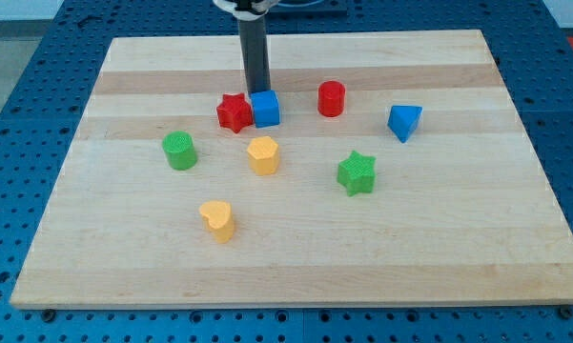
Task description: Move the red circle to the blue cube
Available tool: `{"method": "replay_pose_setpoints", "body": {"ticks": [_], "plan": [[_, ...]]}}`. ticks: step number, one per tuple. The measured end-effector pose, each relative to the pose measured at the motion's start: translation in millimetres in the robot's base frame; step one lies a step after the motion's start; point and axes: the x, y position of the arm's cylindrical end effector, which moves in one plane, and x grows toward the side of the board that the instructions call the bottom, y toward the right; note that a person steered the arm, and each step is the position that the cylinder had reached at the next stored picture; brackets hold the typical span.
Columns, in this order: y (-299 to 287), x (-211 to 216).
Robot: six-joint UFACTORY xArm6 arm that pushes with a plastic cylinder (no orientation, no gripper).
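Nearest the view's bottom sits a yellow heart on the wooden surface. Higher up, the red circle stands to the view's right of the blue cube, with a gap between them. My tip is just behind the blue cube. A red star touches the cube's left side. No claw shows

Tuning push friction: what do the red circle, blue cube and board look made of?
Red circle: likely 3D-printed plastic, matte; faint ridged sides, uniform colour. Blue cube: same look, dull sheen, no grain. Board: light wood, smooth finish; visible grain and joined strips. My tip sits just above the cube in the view.
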Motion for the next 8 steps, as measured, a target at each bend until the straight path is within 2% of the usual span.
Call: {"method": "replay_pose_setpoints", "body": {"ticks": [1,2,3,4,5,7,8], "plan": [[29,-24],[79,-27],[139,-19],[191,9],[208,35],[181,35],[164,22]]}}
